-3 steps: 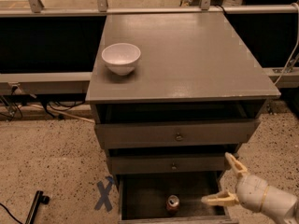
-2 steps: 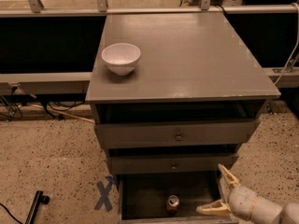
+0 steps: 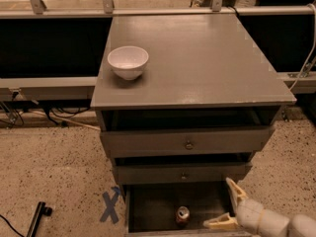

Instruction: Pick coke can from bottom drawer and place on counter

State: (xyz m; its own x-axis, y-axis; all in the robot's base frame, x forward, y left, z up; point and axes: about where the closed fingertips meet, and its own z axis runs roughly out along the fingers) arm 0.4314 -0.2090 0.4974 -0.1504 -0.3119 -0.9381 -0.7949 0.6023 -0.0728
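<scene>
The coke can (image 3: 182,214) stands upright in the open bottom drawer (image 3: 153,206), near its front, showing a silver top and red side. My gripper (image 3: 228,204) is at the drawer's right side, to the right of the can and apart from it. Its two pale fingers are spread open, one (image 3: 235,190) pointing up-left and one (image 3: 220,223) pointing left toward the can. The counter (image 3: 197,58) is the broad grey top of the cabinet above.
A white bowl (image 3: 128,61) sits on the counter's left part. Two upper drawers with round knobs (image 3: 188,144) are partly pulled out above the bottom one. A blue X (image 3: 109,206) marks the speckled floor to the left. A metal rail (image 3: 158,11) runs behind the cabinet.
My gripper has moved left and down, closer to the can in the bottom drawer. The can, bowl and drawers have not moved.
</scene>
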